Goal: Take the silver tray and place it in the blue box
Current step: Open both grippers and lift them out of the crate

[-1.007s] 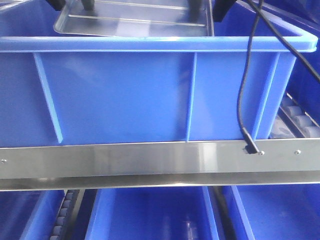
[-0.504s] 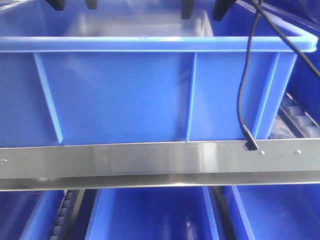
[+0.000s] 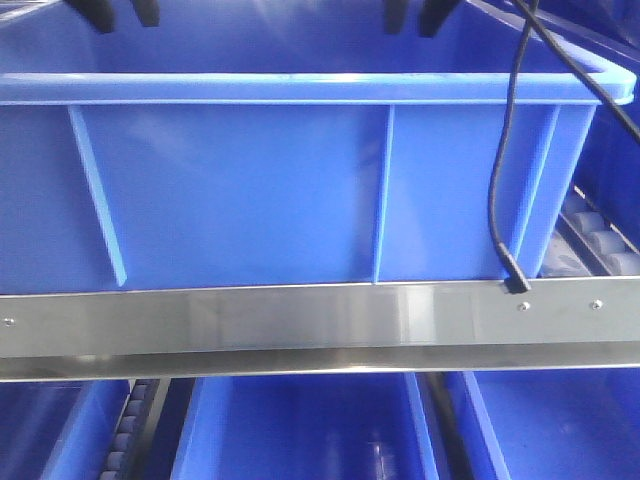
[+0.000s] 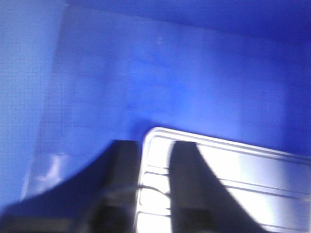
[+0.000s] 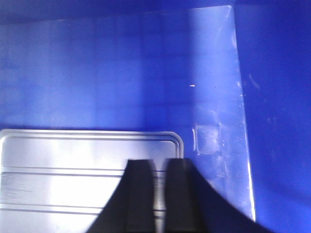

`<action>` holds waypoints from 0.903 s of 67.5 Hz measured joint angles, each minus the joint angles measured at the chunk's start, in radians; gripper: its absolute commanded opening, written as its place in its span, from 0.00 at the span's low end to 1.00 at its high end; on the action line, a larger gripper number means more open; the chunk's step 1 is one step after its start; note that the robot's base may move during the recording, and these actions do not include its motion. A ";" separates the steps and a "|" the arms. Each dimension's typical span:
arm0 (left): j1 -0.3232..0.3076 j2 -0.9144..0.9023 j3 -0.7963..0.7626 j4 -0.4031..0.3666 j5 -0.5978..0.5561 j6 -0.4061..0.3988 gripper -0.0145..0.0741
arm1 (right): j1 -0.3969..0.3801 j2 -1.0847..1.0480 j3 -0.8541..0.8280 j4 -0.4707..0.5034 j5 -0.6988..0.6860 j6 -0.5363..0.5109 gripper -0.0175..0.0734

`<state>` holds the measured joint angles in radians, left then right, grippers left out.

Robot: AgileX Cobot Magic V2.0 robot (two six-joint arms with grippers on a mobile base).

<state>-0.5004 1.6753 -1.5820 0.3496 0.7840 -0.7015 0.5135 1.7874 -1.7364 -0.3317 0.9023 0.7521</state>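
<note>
Facing the blue box (image 3: 300, 190), front view shows only dark fingertips above its rim; tray hidden. Left wrist: left gripper (image 4: 158, 194) closing, fingers above the silver tray's (image 4: 252, 184) end rim. Right wrist: right gripper (image 5: 158, 194) narrowly parted over the tray rim; ridges run crosswise on the tray.

steel rail (image 3: 300, 325) horizontal, screwed | 3 blue bins (image 3: 300, 430) below | roller track (image 3: 600, 240) right | black cable (image 3: 500, 150) hanging

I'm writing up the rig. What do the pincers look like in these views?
Both pincers are plain black. The left pincer has two broad fingers that flare toward the base. The right pincer has two flat, blunt, square-tipped fingers. No markings show. A black cable hangs in the front view.
</note>
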 measured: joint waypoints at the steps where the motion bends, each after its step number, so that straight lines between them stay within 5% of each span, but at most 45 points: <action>1: 0.000 0.000 0.000 -0.003 -0.002 0.000 0.17 | 0.000 0.000 0.000 0.000 -0.003 0.000 0.27; 19: 0.000 -0.005 0.000 -0.015 -0.003 0.002 0.17 | 0.000 0.000 0.000 0.017 -0.032 -0.042 0.25; 35: 0.000 -0.122 0.104 -0.017 -0.027 0.004 0.17 | 0.000 -0.038 0.026 0.146 -0.082 -0.241 0.25; 48: 0.000 -0.286 0.322 -0.038 -0.181 0.004 0.17 | 0.000 -0.171 0.146 0.175 -0.214 -0.298 0.25; 61: 0.000 -0.493 0.594 -0.038 -0.480 0.004 0.17 | 0.008 -0.396 0.424 0.175 -0.376 -0.402 0.25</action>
<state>-0.5004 1.1819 -0.9879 0.3111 0.3044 -0.6980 0.5217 1.3919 -1.3119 -0.1564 0.5265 0.3502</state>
